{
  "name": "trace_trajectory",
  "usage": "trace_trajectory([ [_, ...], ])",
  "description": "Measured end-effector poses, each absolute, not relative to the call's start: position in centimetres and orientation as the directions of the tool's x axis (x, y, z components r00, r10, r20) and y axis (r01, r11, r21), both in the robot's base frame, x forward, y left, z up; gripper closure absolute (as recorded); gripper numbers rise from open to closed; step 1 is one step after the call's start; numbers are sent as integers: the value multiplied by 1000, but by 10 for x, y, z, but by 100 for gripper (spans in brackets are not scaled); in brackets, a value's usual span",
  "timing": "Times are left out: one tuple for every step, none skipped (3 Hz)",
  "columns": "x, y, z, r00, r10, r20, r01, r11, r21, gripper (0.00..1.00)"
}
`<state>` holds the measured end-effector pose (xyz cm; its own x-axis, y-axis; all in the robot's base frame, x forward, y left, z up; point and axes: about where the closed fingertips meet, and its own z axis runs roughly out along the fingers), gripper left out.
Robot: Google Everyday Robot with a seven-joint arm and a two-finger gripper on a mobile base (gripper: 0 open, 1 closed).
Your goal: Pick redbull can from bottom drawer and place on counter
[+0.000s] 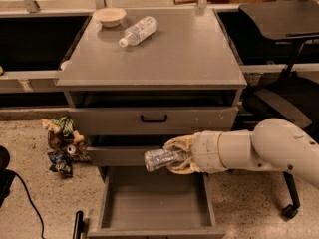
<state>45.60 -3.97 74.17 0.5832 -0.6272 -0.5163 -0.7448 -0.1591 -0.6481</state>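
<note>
My gripper (pixel 175 156) is shut on the redbull can (pixel 160 159), a slim silvery can held lying sideways, its end pointing left. It hangs in front of the middle drawer, above the open bottom drawer (pixel 155 203), whose flat grey floor is bare. The counter (pixel 164 54) is the wide grey top of the cabinet, well above the gripper. The white arm (pixel 264 148) reaches in from the right.
A clear plastic bottle (pixel 136 31) with a white cap lies on the counter's back left, beside a small beige bowl (pixel 109 16). Crumpled wrappers (pixel 62 143) lie on the floor left of the cabinet. A black chair (pixel 284 98) stands to the right.
</note>
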Motion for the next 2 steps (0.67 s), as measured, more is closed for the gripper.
trace_trajectory([
  [475, -45, 769, 609, -632, -480, -710, -164, -685, 100],
  [511, -57, 819, 645, -634, -427, -657, -174, -733, 100],
])
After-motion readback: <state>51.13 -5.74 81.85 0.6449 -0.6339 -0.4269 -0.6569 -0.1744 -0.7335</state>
